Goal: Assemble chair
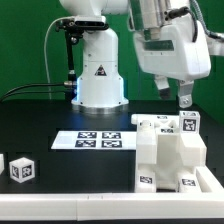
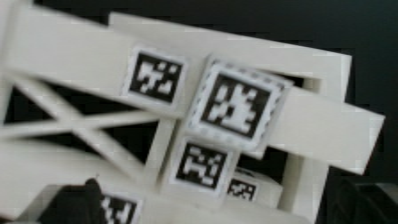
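Note:
The partly built chair (image 1: 170,158) stands at the exterior view's right, a stepped white block with tagged posts (image 1: 187,123) rising from its back. A loose white tagged block (image 1: 22,169) lies far off at the exterior view's left. My gripper (image 1: 184,100) hangs just above the chair's posts and touches nothing. In the wrist view the chair (image 2: 214,100) fills the picture: white bars, a crossed brace (image 2: 71,120) and several tags. My gripper (image 2: 222,208) is open, with two dark fingers (image 2: 75,200) showing low in the picture and nothing between the fingers.
The marker board (image 1: 100,140) lies flat on the black table in front of the robot's white base (image 1: 100,75). Another white piece (image 1: 2,164) shows at the exterior view's left edge. A black cable runs behind the base.

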`<state>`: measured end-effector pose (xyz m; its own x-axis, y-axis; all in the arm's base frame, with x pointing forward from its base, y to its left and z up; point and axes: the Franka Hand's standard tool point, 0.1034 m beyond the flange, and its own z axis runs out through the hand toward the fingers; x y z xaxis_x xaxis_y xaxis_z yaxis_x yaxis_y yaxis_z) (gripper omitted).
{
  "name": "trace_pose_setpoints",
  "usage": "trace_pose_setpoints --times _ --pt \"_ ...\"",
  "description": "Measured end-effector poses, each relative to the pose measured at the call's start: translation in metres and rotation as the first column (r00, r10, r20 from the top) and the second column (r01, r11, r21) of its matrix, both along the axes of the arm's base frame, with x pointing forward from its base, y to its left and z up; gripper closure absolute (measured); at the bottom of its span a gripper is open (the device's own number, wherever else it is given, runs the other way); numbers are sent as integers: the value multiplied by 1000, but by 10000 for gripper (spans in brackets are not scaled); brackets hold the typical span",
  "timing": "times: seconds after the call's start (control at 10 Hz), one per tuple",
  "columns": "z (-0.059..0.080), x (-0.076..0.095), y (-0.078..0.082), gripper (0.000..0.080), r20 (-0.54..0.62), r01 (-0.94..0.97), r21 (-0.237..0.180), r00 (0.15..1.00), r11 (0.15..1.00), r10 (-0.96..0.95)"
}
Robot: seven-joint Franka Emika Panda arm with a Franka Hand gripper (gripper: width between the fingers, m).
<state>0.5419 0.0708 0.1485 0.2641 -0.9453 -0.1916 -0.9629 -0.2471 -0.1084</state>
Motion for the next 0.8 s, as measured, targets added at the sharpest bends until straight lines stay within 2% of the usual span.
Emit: trace_pose_setpoints --times 0.1,0.2,0.4,0.6,0.8 --pt "2 -2 -16 151 5 -38 -2 999 999 38" --pt "2 -1 -20 151 8 -41 -4 999 999 41" --pt "0 -2 -17 151 11 -74 -6 997 997 74" --pt "-4 -2 -24 151 28 -186 -18 982 982 186" --pt "-6 -3 -56 151 73 -393 -48 916 918 395"
